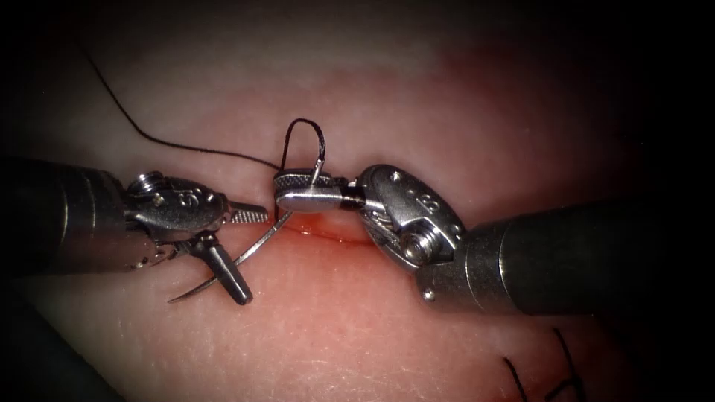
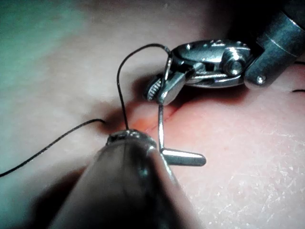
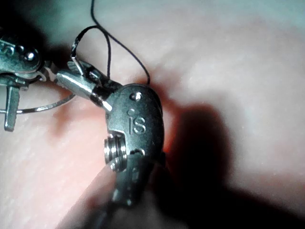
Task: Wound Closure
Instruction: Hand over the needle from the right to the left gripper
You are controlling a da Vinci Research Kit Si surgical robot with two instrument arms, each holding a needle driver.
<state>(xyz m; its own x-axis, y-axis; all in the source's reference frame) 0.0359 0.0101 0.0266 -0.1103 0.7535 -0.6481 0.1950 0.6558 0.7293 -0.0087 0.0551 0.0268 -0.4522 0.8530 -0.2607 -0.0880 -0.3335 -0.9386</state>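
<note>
right gripper (image 1: 298, 195): I have it clenched on the needle (image 1: 257, 246) near its swaged end, where the thread (image 1: 186, 147) joins; tool comes in from the right, tip over the cut (image 1: 328, 232).
left gripper (image 1: 238, 246): released, jaws spread wide, grasping nothing. The needle's mid-curve runs between the two jaws; I can't tell if it touches either.
needle: curves from my right gripper down and left across the left end of the cut, point lying out to the near left over the tissue (image 1: 335, 335). Looks free of the tissue, though the stretch beside the cut is hard to read.
thread: loops up from the needle end above the right gripper, then trails away far left over the tissue.
handling, needle: I judge it stiff, light, smooth steel that will pivot in the jaws if caught on the curve's flank. Best hold is mid-body, square across the jaws, clear of point and swage.
handling, thread: limp, thin, snags easily on the jaws.
handling, tissue: soft, wet with red fluid (image 1: 313, 227) along the cut; likely slippery.
</note>
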